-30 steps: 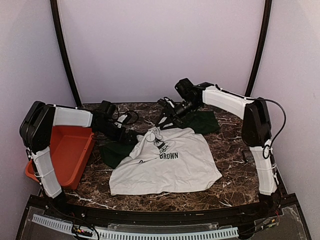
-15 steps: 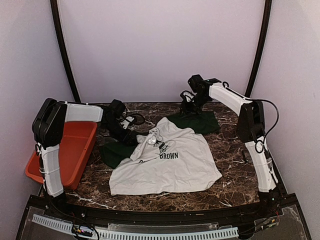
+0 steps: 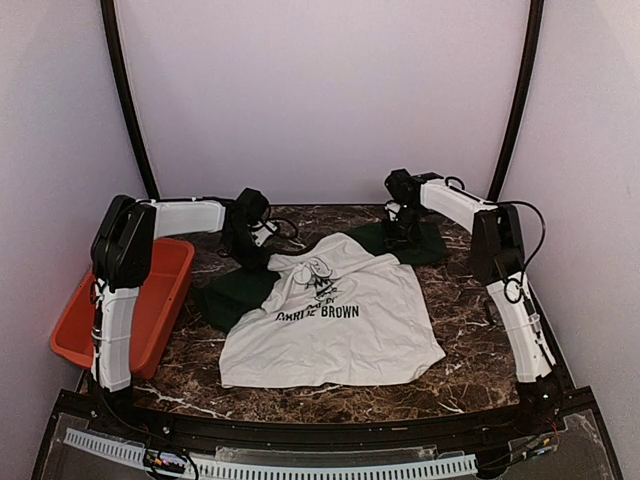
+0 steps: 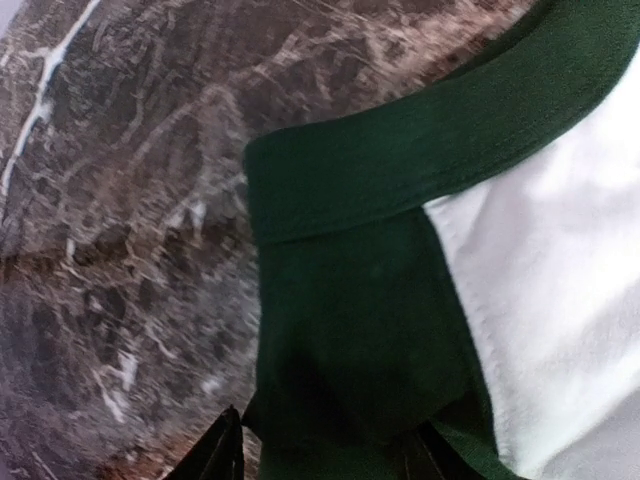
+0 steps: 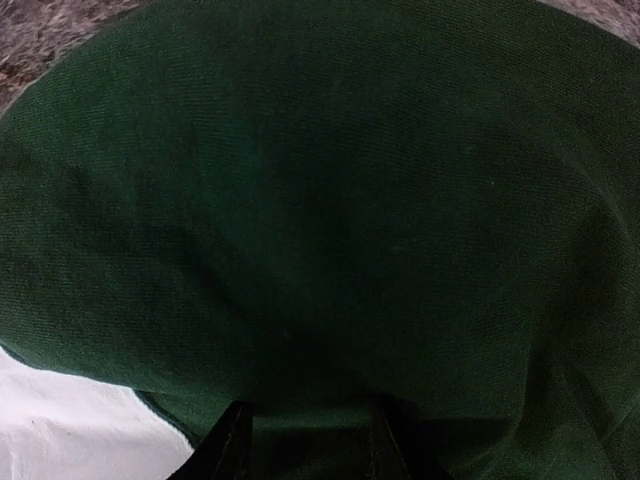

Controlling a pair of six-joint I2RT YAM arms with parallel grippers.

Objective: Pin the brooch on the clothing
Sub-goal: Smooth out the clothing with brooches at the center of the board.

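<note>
T-shirt (image 3: 340, 320): spread flat at centre, print up.
Right pincer (image 5: 305, 440): part open over the far green sleeve.
Left pincer (image 4: 320, 455): astride green shoulder fabric, grip unclear.
Beside: orange bin (image 3: 160, 290), left.
Surface: dark marble table (image 3: 470, 300), pale walls (image 3: 320, 100).

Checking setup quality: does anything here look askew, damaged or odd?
The T-shirt lies skewed on the table, its collar end rumpled and folded over, creasing the print. No brooch is discernible.
</note>
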